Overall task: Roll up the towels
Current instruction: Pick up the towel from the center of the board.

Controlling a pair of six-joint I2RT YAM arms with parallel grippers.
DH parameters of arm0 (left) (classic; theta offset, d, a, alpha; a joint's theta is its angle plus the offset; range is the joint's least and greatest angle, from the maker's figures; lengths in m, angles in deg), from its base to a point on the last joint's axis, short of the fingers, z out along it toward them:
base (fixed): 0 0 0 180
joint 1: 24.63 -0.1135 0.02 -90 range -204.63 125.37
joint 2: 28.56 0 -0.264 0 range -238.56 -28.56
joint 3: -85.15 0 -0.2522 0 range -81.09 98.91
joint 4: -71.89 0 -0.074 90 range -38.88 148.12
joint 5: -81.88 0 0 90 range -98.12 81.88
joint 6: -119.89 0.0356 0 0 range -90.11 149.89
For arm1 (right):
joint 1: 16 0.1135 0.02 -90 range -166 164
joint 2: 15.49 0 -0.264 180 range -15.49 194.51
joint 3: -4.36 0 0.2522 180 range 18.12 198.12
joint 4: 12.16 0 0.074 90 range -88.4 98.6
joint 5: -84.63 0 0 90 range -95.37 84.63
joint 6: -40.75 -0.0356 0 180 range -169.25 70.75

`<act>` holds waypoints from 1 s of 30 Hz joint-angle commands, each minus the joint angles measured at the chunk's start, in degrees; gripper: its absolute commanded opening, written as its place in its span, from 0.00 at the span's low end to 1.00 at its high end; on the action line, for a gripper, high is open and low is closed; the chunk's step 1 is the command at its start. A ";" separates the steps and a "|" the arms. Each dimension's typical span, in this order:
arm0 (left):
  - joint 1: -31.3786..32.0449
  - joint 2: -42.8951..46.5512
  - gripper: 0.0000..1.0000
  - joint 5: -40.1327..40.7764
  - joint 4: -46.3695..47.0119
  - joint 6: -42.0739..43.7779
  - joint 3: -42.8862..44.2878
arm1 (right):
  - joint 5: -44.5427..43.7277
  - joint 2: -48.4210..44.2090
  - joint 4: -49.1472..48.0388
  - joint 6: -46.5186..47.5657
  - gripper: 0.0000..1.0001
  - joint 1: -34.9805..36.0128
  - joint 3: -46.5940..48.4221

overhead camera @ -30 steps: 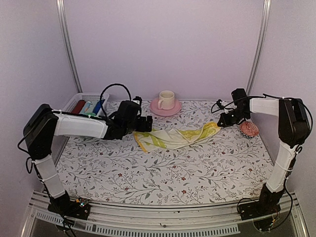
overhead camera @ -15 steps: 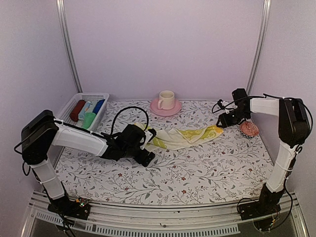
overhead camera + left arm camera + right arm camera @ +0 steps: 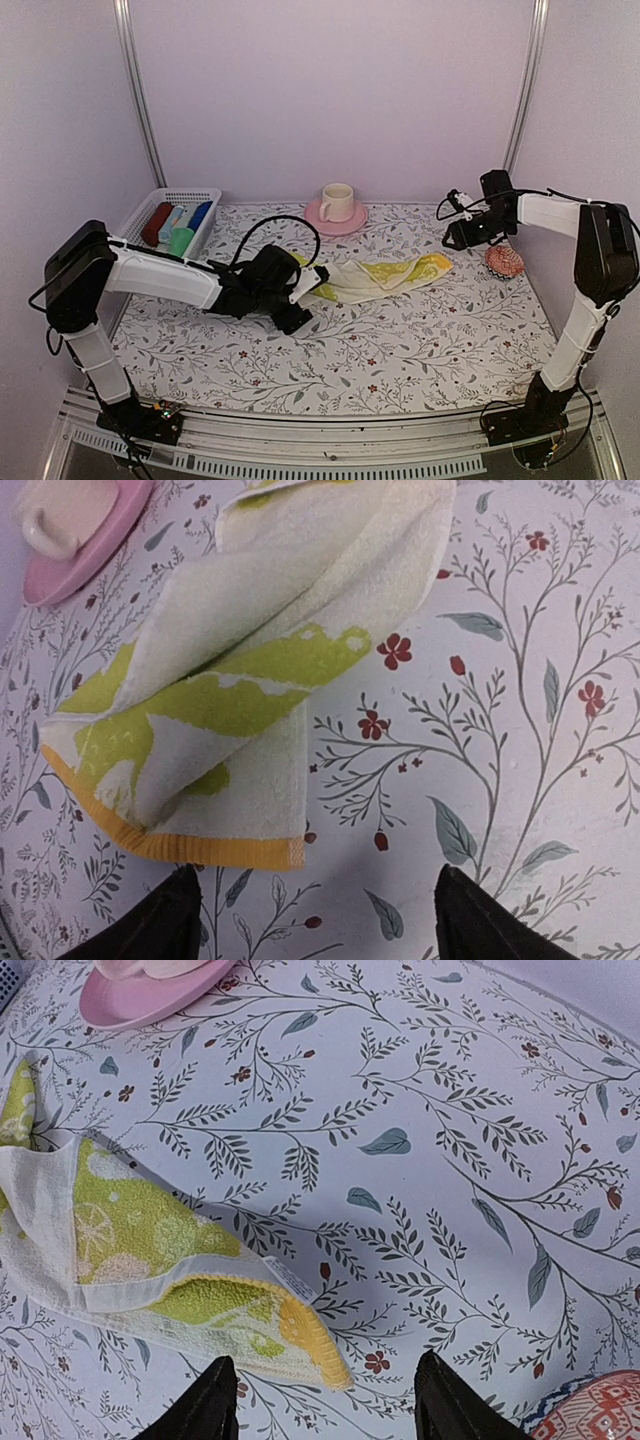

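The pale yellow towel (image 3: 375,277) with green prints lies stretched and loosely folded across the middle of the table. My left gripper (image 3: 303,288) hovers at its left end, open. In the left wrist view the towel's orange-hemmed corner (image 3: 230,848) lies just ahead of the left gripper (image 3: 320,930), with nothing between the fingers. My right gripper (image 3: 452,238) is open above the right end. In the right wrist view the towel's orange tip (image 3: 315,1345) lies on the table just ahead of the right gripper (image 3: 325,1405). A bright green roll (image 3: 181,240) sits in the basket.
A white basket (image 3: 150,202) at the back left holds dark red, pale blue and deep blue cloth rolls beside the green one. A pink saucer with a cream cup (image 3: 336,212) stands at the back centre. A red patterned object (image 3: 504,261) lies by the right wall.
The right gripper has opened, let go of the towel's right end and drawn back a little. The left arm swung forward from the back to the towel's left end.
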 commanded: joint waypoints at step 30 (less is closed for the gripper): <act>-2.70 -13.15 0.16 6.92 -5.81 6.35 6.59 | 4.62 -5.44 -1.01 0.49 0.61 -1.72 -1.52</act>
